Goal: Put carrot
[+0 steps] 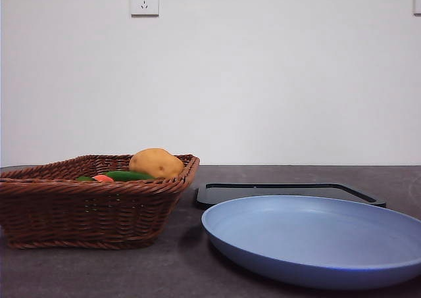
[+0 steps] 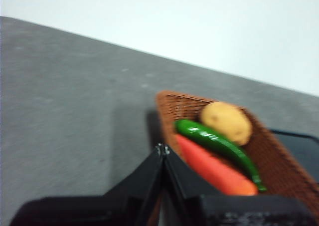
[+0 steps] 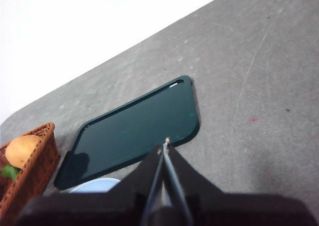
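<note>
While both arms wait above the surface [image 1: 99, 272], I see the left end effector [image 2: 163, 151] and the right end effector [image 3: 166, 145] pinched closed, empty. My carrot [image 2: 212, 168] lies in the basket [image 1: 79, 209] beside the pepper [image 2: 219, 146] and potato [image 1: 156, 163].

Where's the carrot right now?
The carrot lies in the wicker basket at the table's left in the front view, alongside the green vegetable, with the potato beyond.
</note>
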